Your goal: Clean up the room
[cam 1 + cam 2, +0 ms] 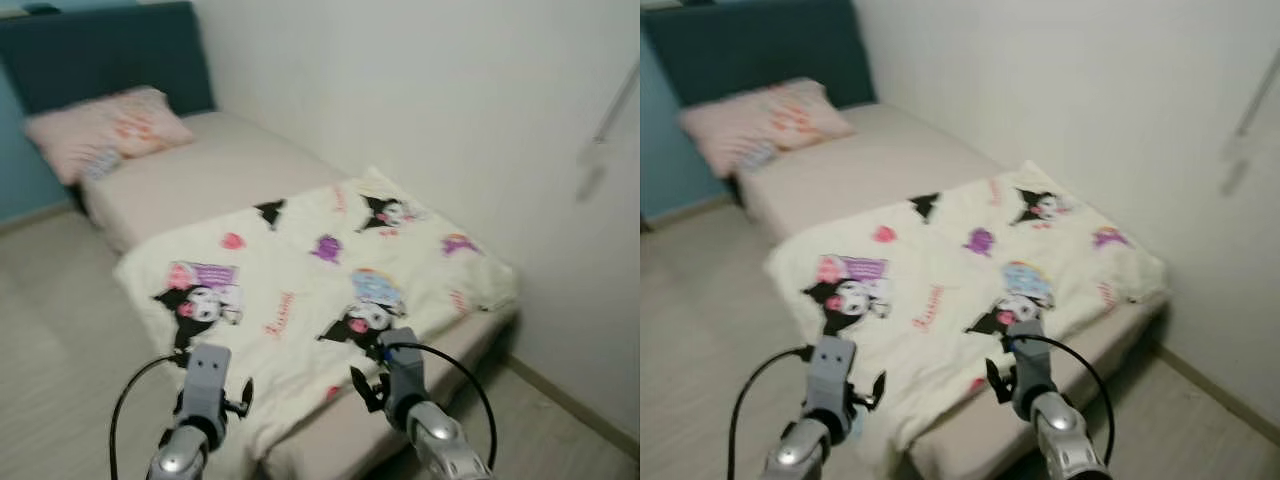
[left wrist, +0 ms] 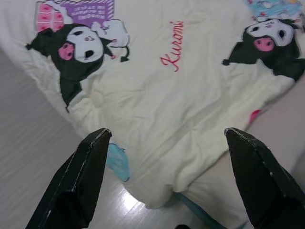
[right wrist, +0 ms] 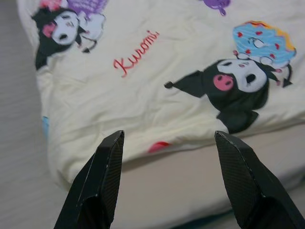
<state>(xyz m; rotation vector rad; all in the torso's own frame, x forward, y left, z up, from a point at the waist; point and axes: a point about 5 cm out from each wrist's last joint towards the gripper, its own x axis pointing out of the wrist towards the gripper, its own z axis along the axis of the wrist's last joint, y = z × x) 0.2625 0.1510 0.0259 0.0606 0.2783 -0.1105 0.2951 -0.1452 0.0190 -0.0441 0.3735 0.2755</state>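
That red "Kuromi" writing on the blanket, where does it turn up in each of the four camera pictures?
Left eye view: red Kuromi lettering near the blanket's middle, between both arms.
Right eye view: low centre.
Left wrist view: upper centre, beyond the open left gripper.
Right wrist view: upper left, beyond the open right gripper.
Shared landmark: the black cartoon figure beside a blue cupcake.

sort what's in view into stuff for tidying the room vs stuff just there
For the job: cartoon blanket, bed, pillow, left tool and right tool, both open.
Just there: headboard, wall, floor.
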